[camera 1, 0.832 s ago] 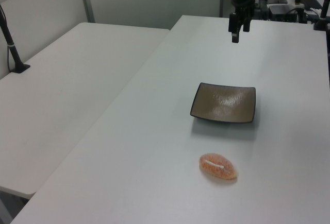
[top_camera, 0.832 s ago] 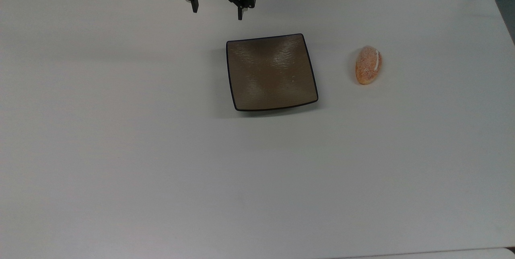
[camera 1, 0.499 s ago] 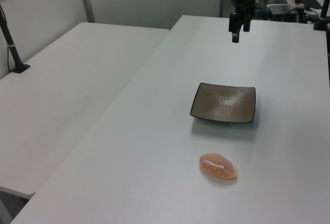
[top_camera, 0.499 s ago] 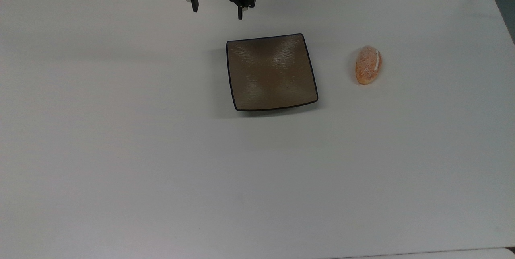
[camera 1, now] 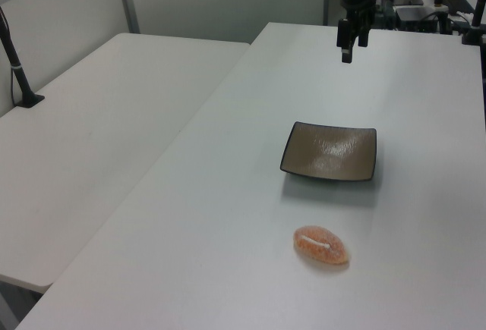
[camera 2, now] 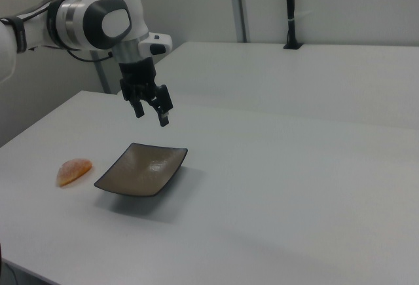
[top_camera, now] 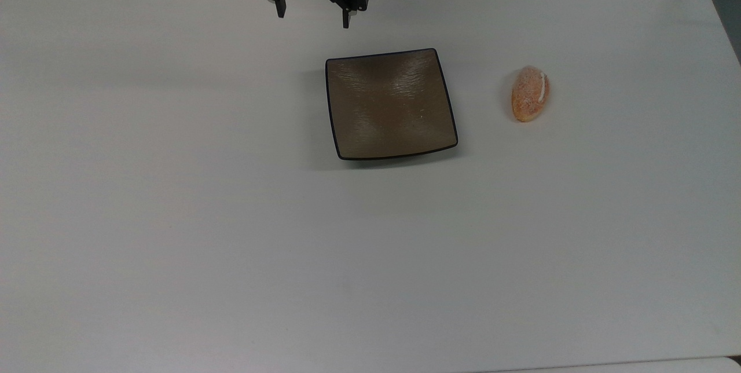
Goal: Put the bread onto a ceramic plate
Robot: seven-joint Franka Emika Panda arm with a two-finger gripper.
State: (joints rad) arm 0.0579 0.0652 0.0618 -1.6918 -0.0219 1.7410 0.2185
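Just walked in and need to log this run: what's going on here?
A robot arm is set up to put the bread on the plate, but nothing is being handled yet. The gripper hangs open and empty above the white table, beyond the plate's far edge in the top view. The bread lies on the table, apart from the plate, to the top view's right. The plate has nothing on it.

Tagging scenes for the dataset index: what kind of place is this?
Probably a robotics lab or office workspace: a Franka arm with its gripper hovering open over plain white tables, partition walls behind, and staged props, a bread and a ceramic plate.
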